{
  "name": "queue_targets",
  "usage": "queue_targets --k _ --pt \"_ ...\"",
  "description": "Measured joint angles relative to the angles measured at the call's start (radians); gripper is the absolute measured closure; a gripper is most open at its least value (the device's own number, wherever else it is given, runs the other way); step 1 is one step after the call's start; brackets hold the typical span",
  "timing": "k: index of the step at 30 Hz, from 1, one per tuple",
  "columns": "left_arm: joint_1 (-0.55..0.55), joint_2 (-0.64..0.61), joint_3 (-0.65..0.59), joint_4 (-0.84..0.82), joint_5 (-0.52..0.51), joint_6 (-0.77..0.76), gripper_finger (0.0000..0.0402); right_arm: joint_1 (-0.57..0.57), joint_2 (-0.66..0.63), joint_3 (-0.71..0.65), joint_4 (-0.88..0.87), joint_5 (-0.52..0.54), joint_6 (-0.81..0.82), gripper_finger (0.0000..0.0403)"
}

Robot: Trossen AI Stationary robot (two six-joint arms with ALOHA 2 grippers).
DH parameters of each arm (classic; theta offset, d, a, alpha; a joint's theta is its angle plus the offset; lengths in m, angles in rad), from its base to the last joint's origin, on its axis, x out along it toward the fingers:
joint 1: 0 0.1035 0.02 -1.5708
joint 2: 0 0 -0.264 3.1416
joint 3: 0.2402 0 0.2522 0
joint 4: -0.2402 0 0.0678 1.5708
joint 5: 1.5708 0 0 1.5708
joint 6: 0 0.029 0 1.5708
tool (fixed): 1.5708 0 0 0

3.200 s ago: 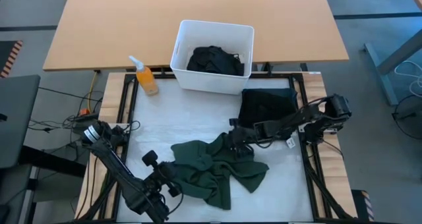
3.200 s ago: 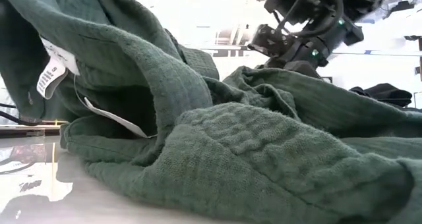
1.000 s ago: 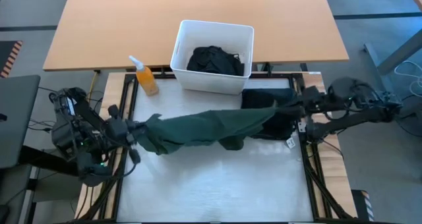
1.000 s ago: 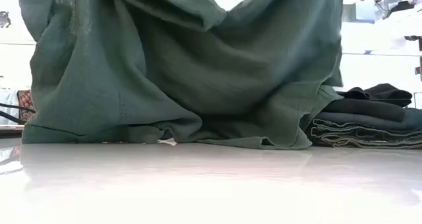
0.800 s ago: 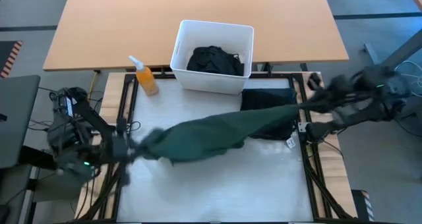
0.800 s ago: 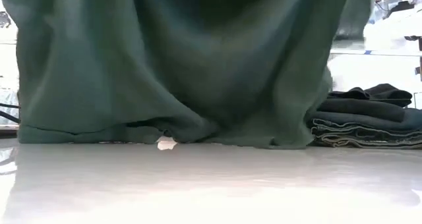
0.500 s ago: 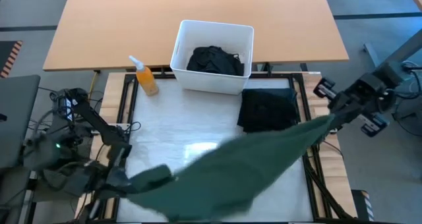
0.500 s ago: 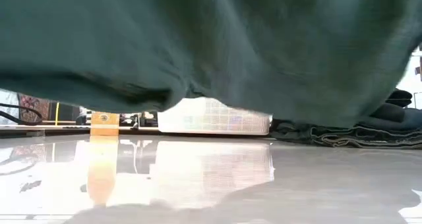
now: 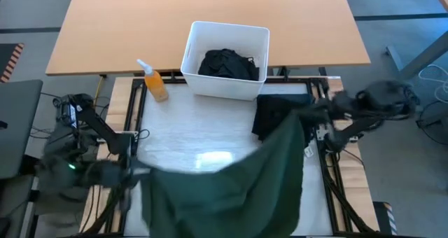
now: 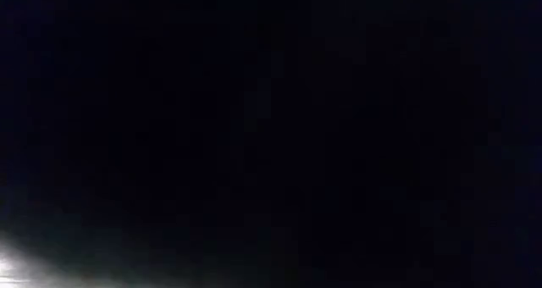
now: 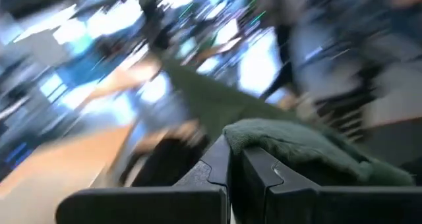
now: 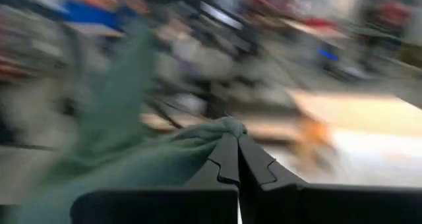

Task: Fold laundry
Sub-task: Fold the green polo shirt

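Note:
A dark green garment (image 9: 231,189) stretches wide between my two grippers and spreads over the table's near half; its near part runs out of the high view. It blacks out the low view. My left gripper (image 9: 138,171) is shut on the garment's left end, near the table's left edge. My right gripper (image 9: 306,114) is shut on its right end, over the table's right side. A folded black pile (image 9: 276,112) lies flat on the table's far right, partly under the green cloth. More black laundry (image 9: 227,63) lies in the white bin. My left gripper pinches a bunched edge of the green garment (image 11: 277,141) between its two shut fingers (image 11: 217,165). The cloth leads away from them toward the other arm, lifted off the table at the hold. My right gripper pinches a bunched corner of the garment (image 12: 221,130) between its shut fingers (image 12: 254,165). The cloth falls away from the hold toward the table's left and near side.
The white bin (image 9: 196,38) stands at the table's far edge, with an orange spray bottle (image 9: 154,82) to its left. A bare white stretch of table (image 9: 189,133) shows between the bin and the green cloth. Black frame rails run along both sides.
Both grippers have lifted the garment off the table. The left went near and came back a little; the right swung out right, then back left. The cloth, at first a crumpled heap on the table's middle, has billowed out wide over the near half and covered the low camera.

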Motion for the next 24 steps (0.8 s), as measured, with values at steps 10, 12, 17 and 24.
queue_targets --k 10,12,17,24 --pt "0.157 0.000 -0.130 -0.946 -0.062 -1.070 0.0401 -0.360 0.018 -0.357 -0.077 -0.141 0.101 0.0393" --pt "0.176 -0.006 -0.202 -1.013 -0.026 -1.202 0.0401 -0.395 0.010 -0.416 -0.051 -0.248 0.116 0.0393" --pt "0.214 -0.061 -0.407 -1.017 0.095 -1.388 0.0401 -0.366 0.008 -0.486 -0.047 -0.405 0.201 0.0393" --pt "0.204 -0.161 -0.713 -0.861 0.200 -1.530 0.0401 -0.149 0.019 -0.641 0.079 -0.438 0.392 0.0394"
